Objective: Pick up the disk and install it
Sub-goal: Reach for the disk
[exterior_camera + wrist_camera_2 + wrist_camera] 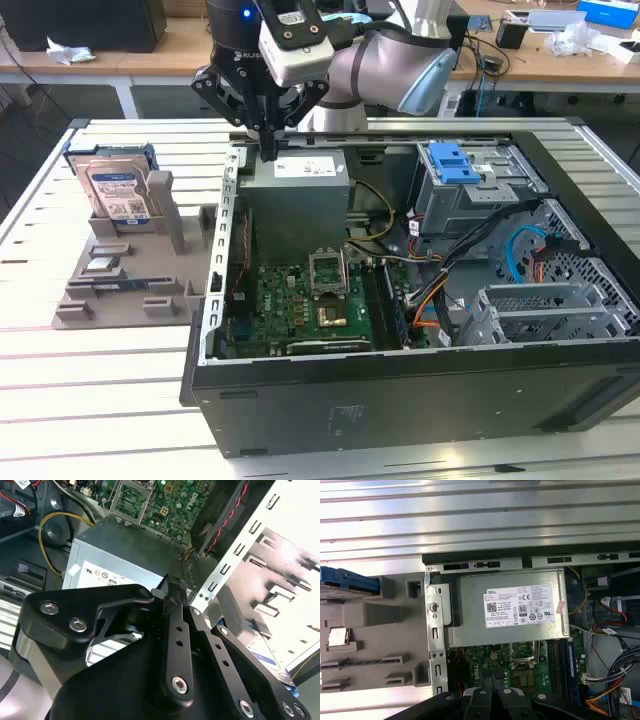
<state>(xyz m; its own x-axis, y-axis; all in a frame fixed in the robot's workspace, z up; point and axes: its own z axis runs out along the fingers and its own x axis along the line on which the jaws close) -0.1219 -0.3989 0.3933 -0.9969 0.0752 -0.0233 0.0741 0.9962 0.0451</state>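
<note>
you're looking down at the power supply (pixel 470 615), its white label (pixel 520 606) facing you, inside the open case (pixel 436 645). the green motherboard (pixel 490 662) sits just beside it. outside the case wall there's the grey holder (pixel 370 645), with the disk (pixel 350 577) edge-on against it as a blue strip, all on the slatted table (pixel 480 525).
</note>
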